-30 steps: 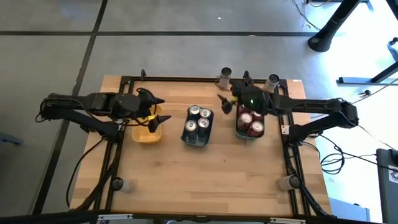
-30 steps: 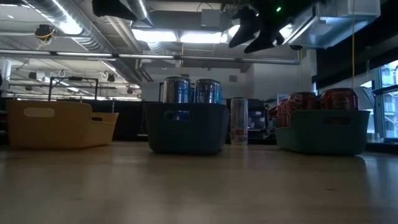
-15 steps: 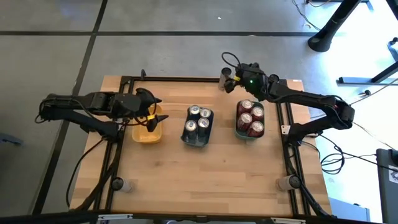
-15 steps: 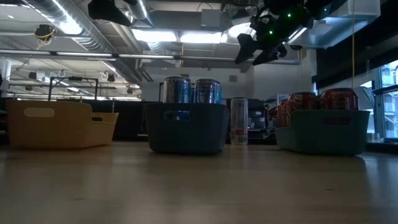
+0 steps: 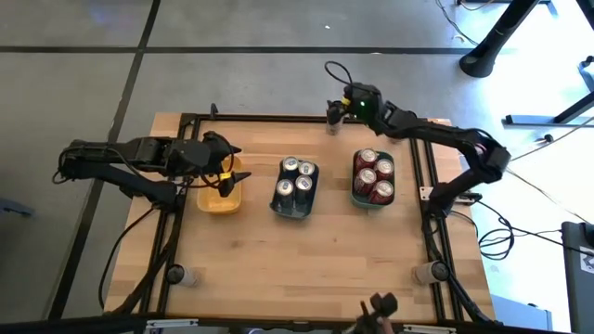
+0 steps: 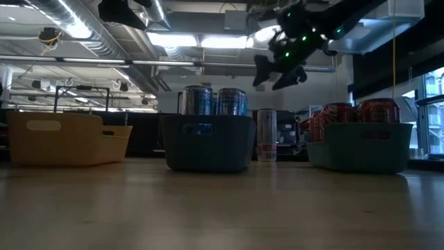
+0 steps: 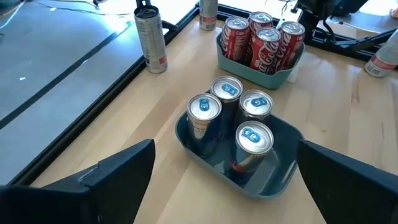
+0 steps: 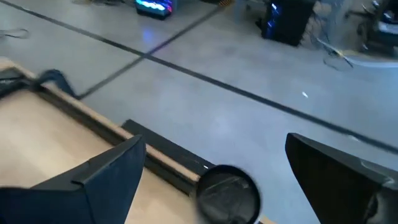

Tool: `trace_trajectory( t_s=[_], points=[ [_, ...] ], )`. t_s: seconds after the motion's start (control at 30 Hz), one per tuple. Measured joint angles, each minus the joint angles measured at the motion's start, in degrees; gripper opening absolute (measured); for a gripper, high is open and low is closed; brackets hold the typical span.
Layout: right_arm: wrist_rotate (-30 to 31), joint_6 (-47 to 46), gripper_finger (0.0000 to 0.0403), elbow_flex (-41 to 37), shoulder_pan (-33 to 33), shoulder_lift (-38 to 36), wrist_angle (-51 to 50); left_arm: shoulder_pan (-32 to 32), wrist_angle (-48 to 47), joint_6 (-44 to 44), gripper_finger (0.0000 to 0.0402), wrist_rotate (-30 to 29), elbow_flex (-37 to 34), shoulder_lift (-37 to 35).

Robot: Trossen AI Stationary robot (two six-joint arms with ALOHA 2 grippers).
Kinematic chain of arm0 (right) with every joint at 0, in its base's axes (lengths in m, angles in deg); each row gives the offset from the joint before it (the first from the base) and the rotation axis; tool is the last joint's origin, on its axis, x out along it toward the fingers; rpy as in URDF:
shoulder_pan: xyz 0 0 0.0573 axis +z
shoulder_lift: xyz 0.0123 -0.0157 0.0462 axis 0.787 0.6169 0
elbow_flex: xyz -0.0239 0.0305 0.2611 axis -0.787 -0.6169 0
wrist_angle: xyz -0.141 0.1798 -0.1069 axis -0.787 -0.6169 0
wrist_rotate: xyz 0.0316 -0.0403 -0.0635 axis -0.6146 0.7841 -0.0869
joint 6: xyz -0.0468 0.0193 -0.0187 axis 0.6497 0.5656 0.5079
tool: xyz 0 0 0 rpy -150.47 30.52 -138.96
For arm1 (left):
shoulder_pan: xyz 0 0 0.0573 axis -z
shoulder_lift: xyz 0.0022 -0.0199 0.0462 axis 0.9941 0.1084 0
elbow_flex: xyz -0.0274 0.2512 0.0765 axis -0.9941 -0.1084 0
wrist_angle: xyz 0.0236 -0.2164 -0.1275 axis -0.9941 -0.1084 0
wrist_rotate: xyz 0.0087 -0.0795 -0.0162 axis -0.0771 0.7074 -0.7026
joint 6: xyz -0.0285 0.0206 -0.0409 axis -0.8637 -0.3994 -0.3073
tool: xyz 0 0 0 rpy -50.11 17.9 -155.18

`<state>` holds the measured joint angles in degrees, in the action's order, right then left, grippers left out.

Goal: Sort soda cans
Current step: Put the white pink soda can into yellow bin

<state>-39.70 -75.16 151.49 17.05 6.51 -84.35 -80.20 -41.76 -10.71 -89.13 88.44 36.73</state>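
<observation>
A wooden table (image 5: 306, 250) was seen from above, bare along its near half but for a can at each side. Across the middle stood three trays in a row. The yellow tray (image 5: 221, 198) sat at the left, with the left gripper (image 5: 226, 173) hovering over it, fingers spread apart and holding nothing. The grey-blue tray (image 5: 295, 189) in the centre held four silver-topped soda cans (image 7: 231, 112) standing upright. The teal tray (image 5: 373, 179) at the right held four red soda cans (image 7: 261, 38), also upright. At the far edge of the table, two silver cans (image 5: 334, 114) stood by the black frame rail. The right gripper (image 5: 345, 107) hung just above the left one, its fingers wide apart and empty.
</observation>
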Motion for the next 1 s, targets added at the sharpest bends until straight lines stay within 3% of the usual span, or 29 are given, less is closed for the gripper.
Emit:
trace_trajectory(
  t_s=[0.27, 1.0],
  points=[
    [-2.75, -4.34, 0.0383, 5.49, -4.75, 6.51, -8.72, 0.02, -0.64, 0.65, 0.0376, 0.00, 0.00, 0.02],
    [-7.18, -6.21, 0.0379, 5.49, -4.87, 12.29, -10.30, 0.02, -1.41, 2.07, 0.0376, 0.00, 0.00, 0.02]
  ],
)
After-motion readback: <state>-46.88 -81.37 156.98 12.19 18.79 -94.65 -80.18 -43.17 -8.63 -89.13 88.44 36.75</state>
